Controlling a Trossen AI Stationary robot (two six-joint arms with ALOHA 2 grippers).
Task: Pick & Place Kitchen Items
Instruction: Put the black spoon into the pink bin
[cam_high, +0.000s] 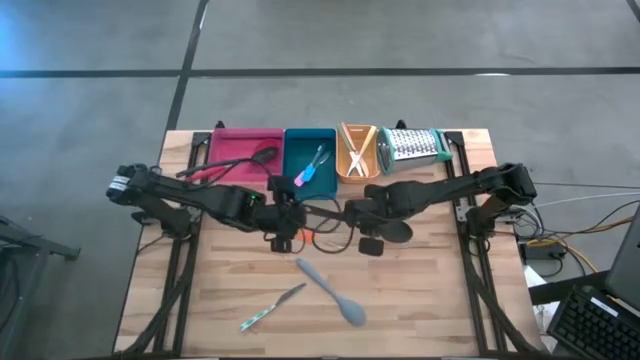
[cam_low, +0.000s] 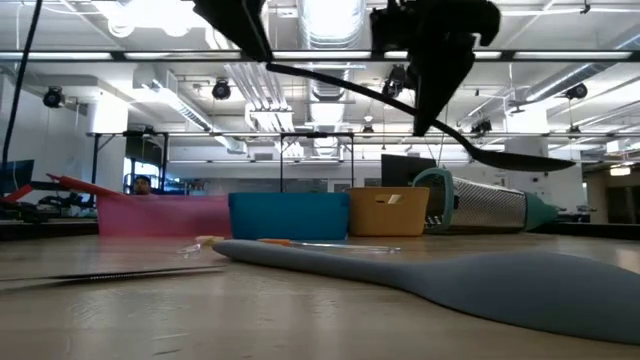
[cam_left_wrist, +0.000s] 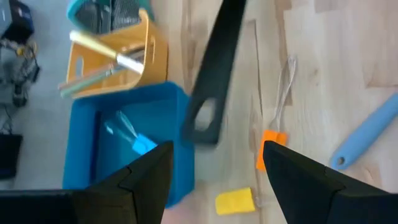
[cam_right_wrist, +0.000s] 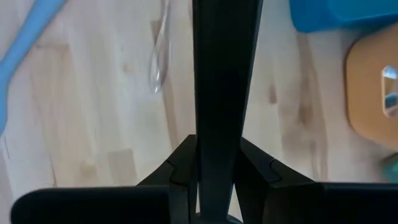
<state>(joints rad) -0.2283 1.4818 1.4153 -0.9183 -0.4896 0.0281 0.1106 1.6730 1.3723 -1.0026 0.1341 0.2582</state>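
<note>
A long black spoon (cam_low: 400, 100) hangs in the air over the table's middle, with my right gripper (cam_right_wrist: 214, 158) shut on its handle. Its bowl (cam_low: 525, 158) points toward the low view's right. Its holed free end (cam_left_wrist: 202, 121) lies just ahead of my left gripper (cam_left_wrist: 217, 180), which is open and touches nothing. On the wood lie a grey spoon (cam_high: 330, 290), a slim knife-like tool (cam_high: 272, 308), an orange-handled tool (cam_left_wrist: 272, 149) and a yellow piece (cam_left_wrist: 235, 200). My right gripper pinches the black spoon's handle (cam_right_wrist: 224, 124) between its two fingers, on the stretch nearer the bowl. The fingers come from above, pointing steeply down. The spoon is lifted clear of the table and tilted, with the bowl lower than the free end.
Along the far edge stand a pink tray (cam_high: 245, 140) holding another black spoon, a teal tray (cam_high: 295, 150) with small tools, an orange tray (cam_high: 345, 172) with utensils, and a metal grater (cam_high: 415, 145). Bare wood lies toward the near edge around the grey spoon.
</note>
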